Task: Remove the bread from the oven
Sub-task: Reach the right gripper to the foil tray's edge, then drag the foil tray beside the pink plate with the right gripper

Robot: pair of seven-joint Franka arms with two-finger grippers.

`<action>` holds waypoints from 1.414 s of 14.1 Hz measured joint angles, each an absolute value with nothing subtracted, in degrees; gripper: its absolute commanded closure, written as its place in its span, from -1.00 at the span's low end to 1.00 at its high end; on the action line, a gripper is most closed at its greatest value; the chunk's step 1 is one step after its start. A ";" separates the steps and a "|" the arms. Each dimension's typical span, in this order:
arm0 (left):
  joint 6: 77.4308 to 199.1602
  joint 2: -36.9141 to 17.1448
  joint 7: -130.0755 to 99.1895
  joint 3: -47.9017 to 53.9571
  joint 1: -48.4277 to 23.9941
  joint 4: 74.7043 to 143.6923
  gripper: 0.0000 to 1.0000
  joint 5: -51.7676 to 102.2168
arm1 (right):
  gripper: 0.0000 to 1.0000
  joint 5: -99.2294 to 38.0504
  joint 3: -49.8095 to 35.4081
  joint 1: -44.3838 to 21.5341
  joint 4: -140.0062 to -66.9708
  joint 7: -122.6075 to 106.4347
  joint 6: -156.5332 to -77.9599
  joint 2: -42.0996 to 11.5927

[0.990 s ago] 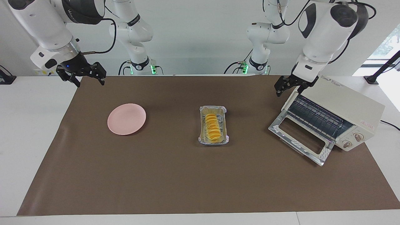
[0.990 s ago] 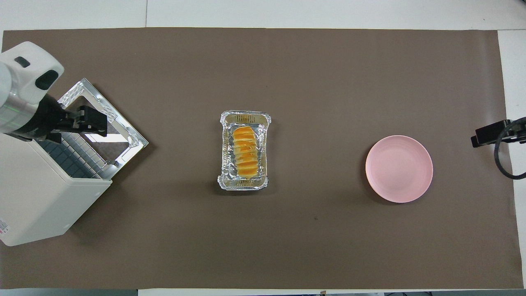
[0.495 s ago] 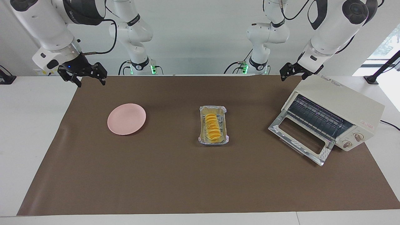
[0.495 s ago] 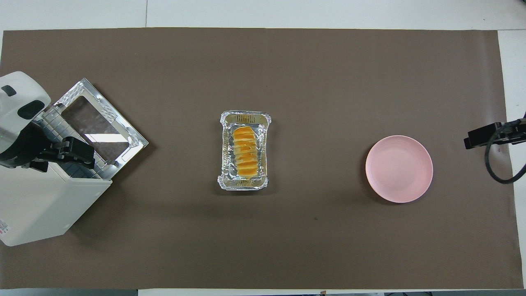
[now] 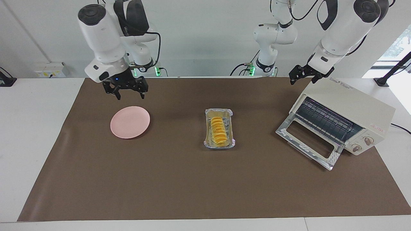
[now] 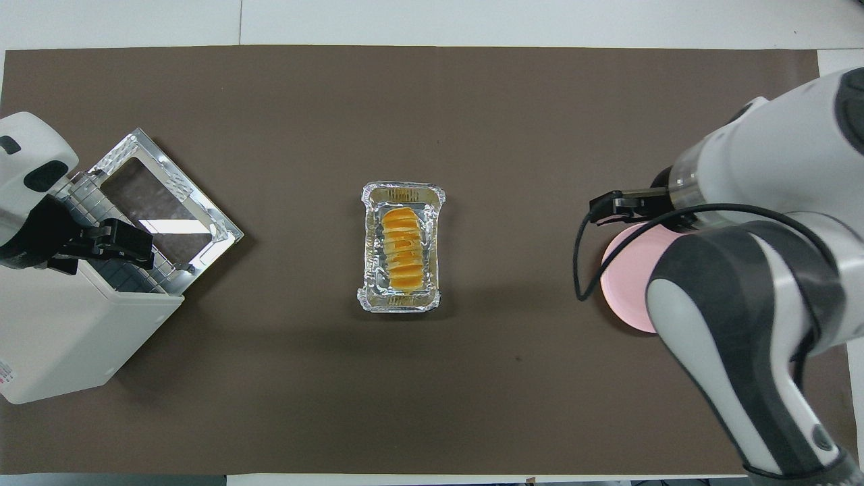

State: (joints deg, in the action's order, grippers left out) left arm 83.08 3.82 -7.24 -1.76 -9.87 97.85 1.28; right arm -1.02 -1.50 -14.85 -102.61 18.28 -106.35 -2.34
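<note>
The bread (image 5: 218,130) is a golden ridged loaf lying in a silver foil tray (image 5: 228,143) in the middle of the mat; it also shows in the overhead view (image 6: 403,248). The cream oven (image 5: 350,102) stands at the left arm's end of the table with its glass door (image 5: 305,141) dropped open and its wire rack bare. My left gripper (image 5: 302,77) hangs open and empty over the oven's top edge. My right gripper (image 5: 128,92) is open and empty in the air over the mat beside the pink plate (image 5: 130,122).
A brown mat (image 5: 179,179) covers the table. In the overhead view the right arm (image 6: 742,290) covers much of the plate (image 6: 624,270). The oven's open door (image 6: 162,196) juts out toward the tray.
My right gripper has swung in from the table's end to over the mat beside the plate. My left gripper shifted a little sideways above the oven. Bread and tray have not moved.
</note>
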 measured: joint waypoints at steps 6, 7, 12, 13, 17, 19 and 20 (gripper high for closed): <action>81.30 4.31 -5.57 -1.53 -9.50 96.59 -1.00 1.19 | -1.00 -2.62 -1.48 -26.22 -93.25 40.04 -113.75 -18.99; 81.27 4.33 -5.24 -1.54 -9.42 96.59 -1.00 1.19 | -1.00 -2.62 -1.44 -27.73 -89.91 43.00 -113.78 -22.59; 81.27 4.33 -5.15 -1.61 -9.30 96.59 -1.00 1.18 | -1.00 -2.62 -1.33 -30.83 -84.48 46.52 -118.08 -33.16; 81.27 4.33 -5.15 -1.65 -9.26 96.59 -1.00 1.18 | -0.89 -2.57 -1.30 -31.17 -84.56 46.52 -118.20 -33.82; 81.27 4.33 -5.15 -1.65 -9.26 96.59 -1.00 1.18 | 0.99 -0.84 -1.25 -32.18 -85.53 44.03 -118.19 -34.56; 81.27 4.33 -5.15 -1.65 -9.26 96.59 -1.00 1.18 | 1.00 -0.82 -1.08 -32.18 -85.60 42.66 -118.19 -34.56; 81.27 4.33 -5.15 -1.65 -9.26 96.59 -1.00 1.18 | 1.00 -0.82 -1.06 -32.18 -85.63 42.50 -118.20 -34.56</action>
State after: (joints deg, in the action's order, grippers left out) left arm 81.27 4.33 -5.15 -1.65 -9.26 96.59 1.18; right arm -0.82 -1.06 -32.18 -85.63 42.50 -118.20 -34.56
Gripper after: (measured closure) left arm 0.000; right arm 0.520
